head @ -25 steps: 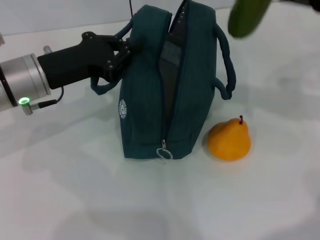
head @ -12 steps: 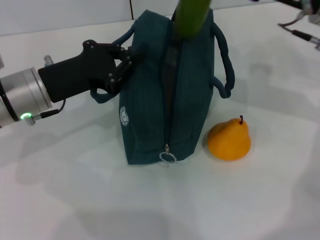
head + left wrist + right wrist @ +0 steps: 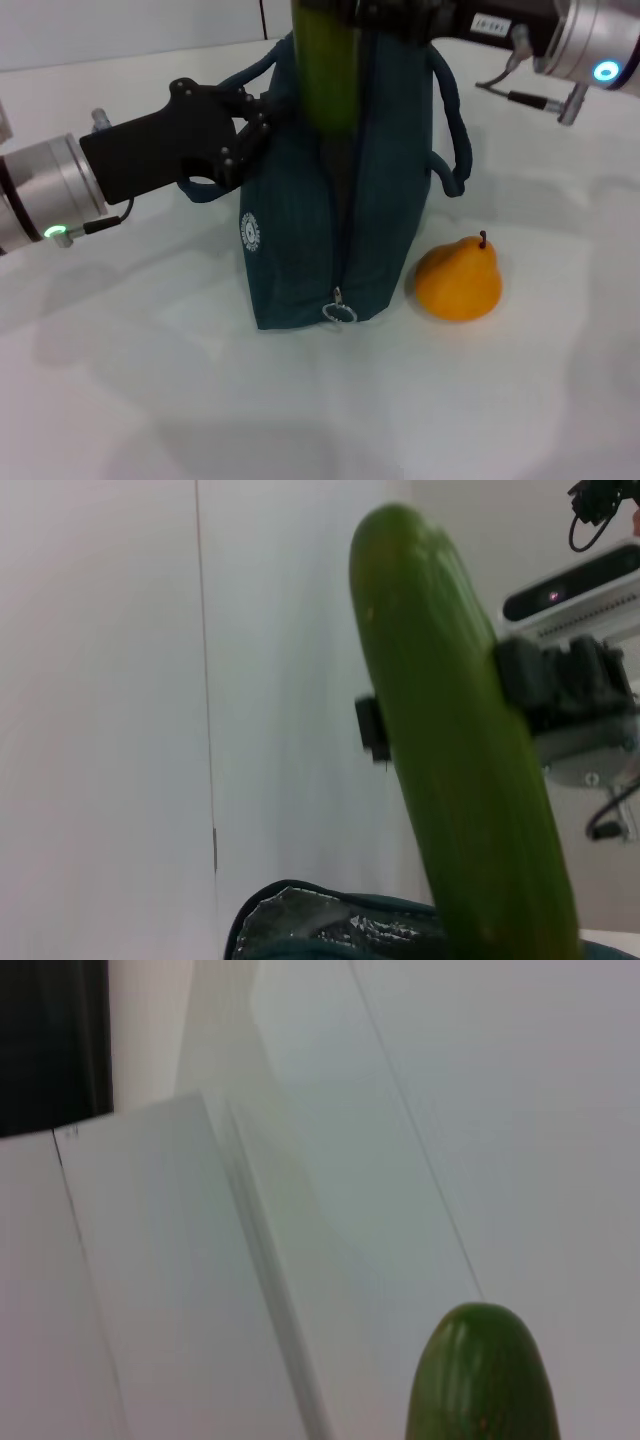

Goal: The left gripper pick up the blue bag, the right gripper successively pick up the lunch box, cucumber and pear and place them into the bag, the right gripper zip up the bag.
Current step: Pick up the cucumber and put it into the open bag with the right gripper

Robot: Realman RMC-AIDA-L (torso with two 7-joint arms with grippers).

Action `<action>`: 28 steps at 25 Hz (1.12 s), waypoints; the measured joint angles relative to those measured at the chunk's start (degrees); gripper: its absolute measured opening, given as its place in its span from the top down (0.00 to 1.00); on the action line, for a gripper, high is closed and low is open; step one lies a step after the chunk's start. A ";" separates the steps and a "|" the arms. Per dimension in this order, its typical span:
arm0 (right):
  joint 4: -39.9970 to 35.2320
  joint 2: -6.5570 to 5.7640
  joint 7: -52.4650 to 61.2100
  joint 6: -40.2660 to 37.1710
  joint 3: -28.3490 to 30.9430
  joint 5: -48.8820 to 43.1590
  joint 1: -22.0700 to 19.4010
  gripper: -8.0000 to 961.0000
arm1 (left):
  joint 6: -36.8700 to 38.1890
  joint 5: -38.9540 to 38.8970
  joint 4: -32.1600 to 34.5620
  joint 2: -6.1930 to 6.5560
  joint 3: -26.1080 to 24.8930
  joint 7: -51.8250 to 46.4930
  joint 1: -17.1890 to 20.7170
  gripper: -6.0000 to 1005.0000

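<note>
- Teal-blue fabric, the blue bag [image 3: 330,200] stands upright at the centre of the head view on the white table [image 3: 200,400], its top zipper open; its silvery lining shows at the lower edge of the left wrist view; what lies deeper inside cannot be seen.
- the cucumber [image 3: 325,65] hangs upright at top centre, its lower end dipping into the bag's mouth; the right gripper [image 3: 400,15], reaching in from the upper right, is pinched on its upper part.
- the left gripper [image 3: 245,125], entering from the left, is clamped on the bag's near handle and upper rim.
- the pear [image 3: 458,280] sits on the table just beside the bag's right side, lower right of centre, apart from both grippers.
</note>
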 joint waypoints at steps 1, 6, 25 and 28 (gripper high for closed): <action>0.01 0.06 -0.09 0.35 -0.47 0.02 -0.16 0.26 | 0.02 -0.08 0.02 0.03 0.00 0.03 -0.06 0.86; -0.09 0.33 -0.23 0.83 -2.14 0.01 -1.97 0.25 | -0.04 -0.77 -0.12 0.06 -0.01 0.63 -0.24 0.86; -1.77 0.45 -7.32 5.39 -8.10 0.84 -7.33 0.20 | -0.82 -1.88 -0.10 0.10 -0.01 1.28 -0.74 0.86; -1.70 0.45 -7.28 6.77 -8.14 1.00 -7.48 0.19 | -1.66 -1.88 -0.05 0.03 -0.01 1.26 -0.94 0.86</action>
